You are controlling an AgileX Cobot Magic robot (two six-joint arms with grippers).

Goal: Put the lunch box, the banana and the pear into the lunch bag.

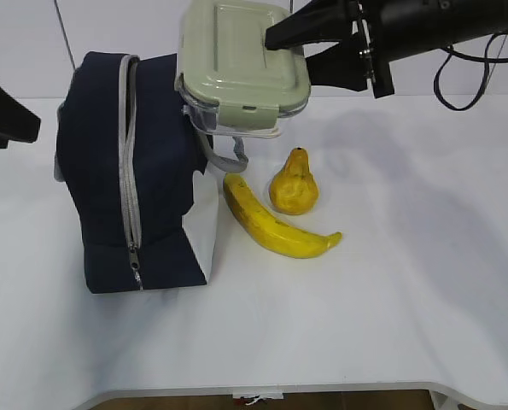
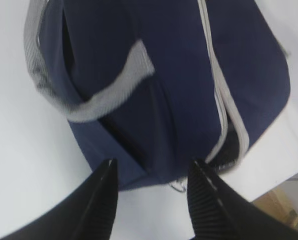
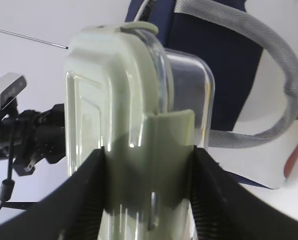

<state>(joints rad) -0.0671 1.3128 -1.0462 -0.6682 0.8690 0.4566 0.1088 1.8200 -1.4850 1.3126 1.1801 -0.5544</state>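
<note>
Above the navy-blue fabric lunch bag (image 1: 125, 171), right gripper (image 1: 309, 47) clamps the clear lunch box with sage-green snap lid (image 1: 241, 64), held in the air, not yet inside. Left gripper (image 2: 151, 192) hangs spread and empty beside the bag. Nothing packed so far, by my read. On the white table (image 1: 407, 282): one speckled yellow banana (image 1: 275, 224), one squat yellow pear (image 1: 294, 184), close together. One box, one bag.

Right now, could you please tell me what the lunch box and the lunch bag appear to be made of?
Lunch box: seemingly rigid plastic, with a see-through glossy base and a matte sage-green snap lid. Lunch bag: soft navy woven fabric that creases, with a grey zipper and webbing handles.
</note>
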